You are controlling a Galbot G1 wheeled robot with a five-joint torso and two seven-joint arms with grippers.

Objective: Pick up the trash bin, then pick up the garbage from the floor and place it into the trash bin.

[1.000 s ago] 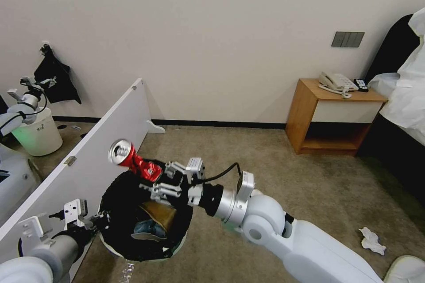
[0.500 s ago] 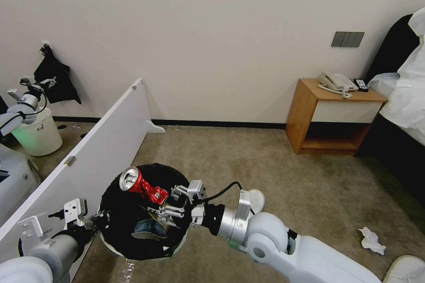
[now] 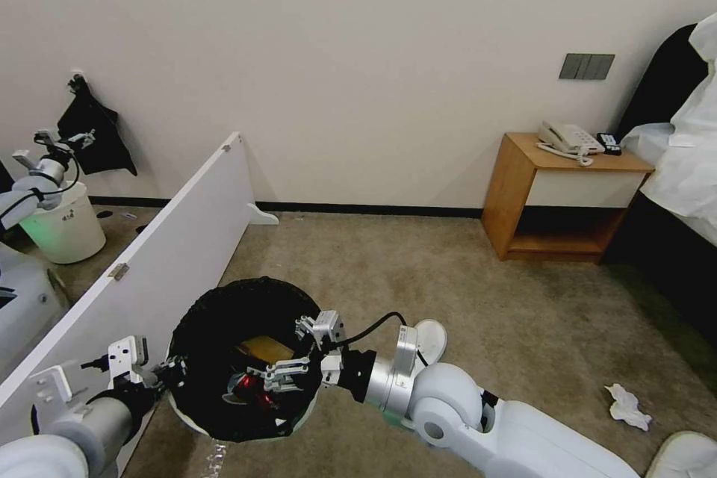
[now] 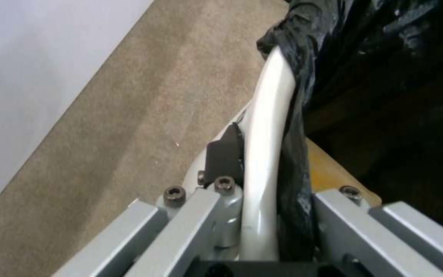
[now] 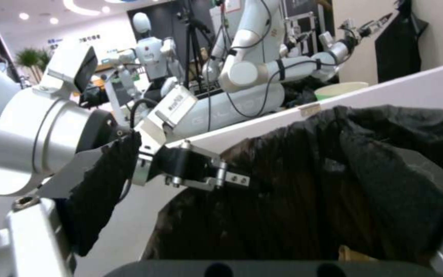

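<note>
One trash bin [image 3: 196,358], lined in black, is held off the floor [image 3: 418,276] at the lower left by the left claw [image 3: 166,373], whose fingers [image 4: 225,156] are pinched on its white rim. The right claw [image 3: 287,349] is seen over the bin's mouth at about 3 o'clock of the rim, fingers spread. Inside the bin, one red can [image 3: 250,387] and one tan box [image 3: 263,348] are visible. Farther off, one white slipper [image 3: 432,338] lies just behind the right arm, and one white tissue [image 3: 626,407] lies at 4 o'clock on the carpet.
</note>
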